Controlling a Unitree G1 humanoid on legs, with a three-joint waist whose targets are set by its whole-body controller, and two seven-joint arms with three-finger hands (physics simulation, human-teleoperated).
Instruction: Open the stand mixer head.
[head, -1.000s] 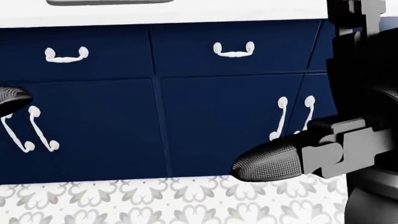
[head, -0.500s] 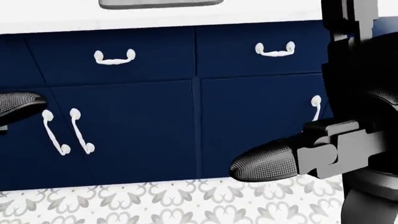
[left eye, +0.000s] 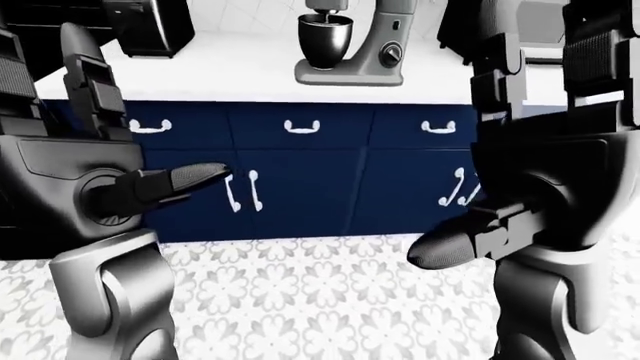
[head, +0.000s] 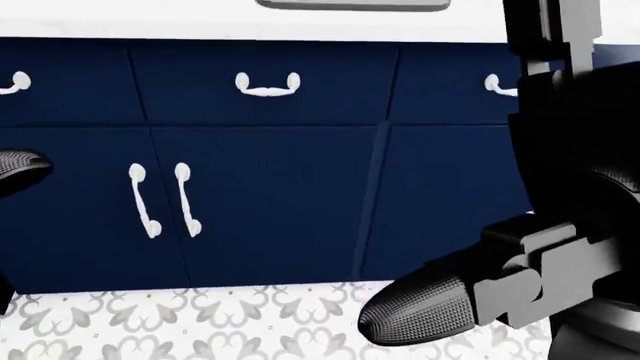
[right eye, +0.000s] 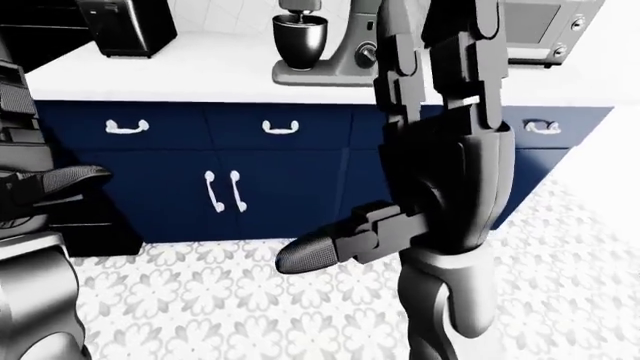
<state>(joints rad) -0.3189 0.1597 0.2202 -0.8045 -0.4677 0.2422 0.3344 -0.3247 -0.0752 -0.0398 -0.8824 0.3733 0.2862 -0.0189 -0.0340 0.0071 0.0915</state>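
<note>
The grey stand mixer (left eye: 375, 45) stands on the white counter (left eye: 230, 71) at the top of the left-eye view, with a dark bowl (left eye: 325, 34) under its lowered head. Only its base edge (head: 350, 4) shows in the head view. Both hands hang low before the blue cabinets, well below the mixer and apart from it. My left hand (left eye: 195, 178) shows one outstretched dark finger at the left. My right hand (left eye: 445, 246) shows a finger pointing left at the lower right. Neither hand holds anything.
Blue cabinet doors and drawers (left eye: 300, 187) with white handles (left eye: 243, 191) run below the counter. A black appliance (left eye: 150, 26) stands at the counter's left and a microwave (right eye: 545, 30) at its right. A patterned tile floor (left eye: 320, 300) lies below.
The whole head view has shifted: cabinets, handles and the mixer base slid to the right, so the camera has moved left. The hands keep about the same place in view.
</note>
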